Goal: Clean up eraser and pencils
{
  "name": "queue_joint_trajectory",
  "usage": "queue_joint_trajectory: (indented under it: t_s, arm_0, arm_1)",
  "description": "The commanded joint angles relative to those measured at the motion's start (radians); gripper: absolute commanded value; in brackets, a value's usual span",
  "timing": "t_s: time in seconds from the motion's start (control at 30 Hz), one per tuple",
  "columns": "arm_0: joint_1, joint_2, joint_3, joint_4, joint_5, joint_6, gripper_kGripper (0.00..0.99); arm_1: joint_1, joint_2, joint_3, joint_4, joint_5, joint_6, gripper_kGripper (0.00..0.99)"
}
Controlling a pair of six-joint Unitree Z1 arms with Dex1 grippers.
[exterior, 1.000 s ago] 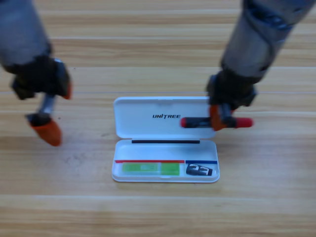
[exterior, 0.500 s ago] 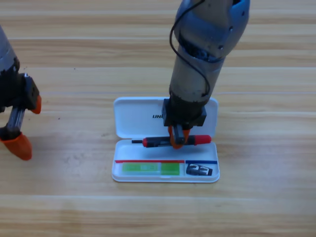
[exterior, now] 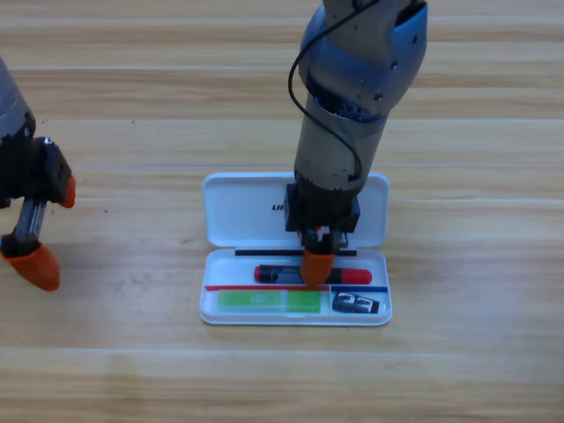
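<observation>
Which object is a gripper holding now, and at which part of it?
The right gripper is down on the black-and-red pencil near its middle, inside the white case; whether it still grips cannot be told. The left gripper holds nothing.

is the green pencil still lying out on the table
No, the green pencil lies inside the white case, in its front compartment left of the eraser.

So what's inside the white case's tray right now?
Green pencil and eraser lie along the front of the case; the black pencil is behind them, its middle hidden by the right gripper.
</observation>
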Motion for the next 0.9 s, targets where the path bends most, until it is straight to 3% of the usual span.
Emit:
queue_joint_trajectory:
  t_s: [0.03, 0.2, 0.3, 0.43, 0.57, 0.6, 0.73, 0.9]
  arm_0:
    - [0.014, 0.0, 0.014, -0.013, -0.01, 0.007, 0.99]
    - [0.024, 0.005, -0.057, -0.024, -0.011, 0.004, 0.937]
    - [0.047, 0.037, -0.152, -0.024, -0.02, 0.008, 0.808]
    - [0.084, 0.087, -0.258, -0.067, -0.066, 0.037, 0.52]
    - [0.111, 0.141, -0.29, -0.165, -0.16, 0.091, 0.063]
    - [0.111, 0.156, -0.295, -0.188, -0.181, 0.091, 0.0]
    - [0.126, 0.244, -0.324, -0.233, -0.283, 0.082, 0.0]
    - [0.148, 0.368, -0.378, -0.233, -0.405, 0.074, 0.0]
  arm_1:
    - [0.03, -0.038, 0.058, 0.01, 0.046, 0.012, 0.864]
    - [0.039, -0.199, 0.169, 0.01, 0.141, 0.032, 0.908]
    - [0.041, -0.339, 0.264, 0.007, 0.226, 0.032, 0.931]
    - [0.041, -0.546, 0.405, -0.03, 0.35, 0.055, 0.951]
    - [0.041, -0.761, 0.567, -0.159, 0.439, 0.139, 0.973]
    - [0.041, -0.804, 0.6, -0.185, 0.443, 0.161, 0.976]
    - [0.036, -0.914, 0.672, -0.215, 0.46, 0.207, 0.976]
    - [0.036, -0.925, 0.718, -0.22, 0.494, 0.214, 0.977]
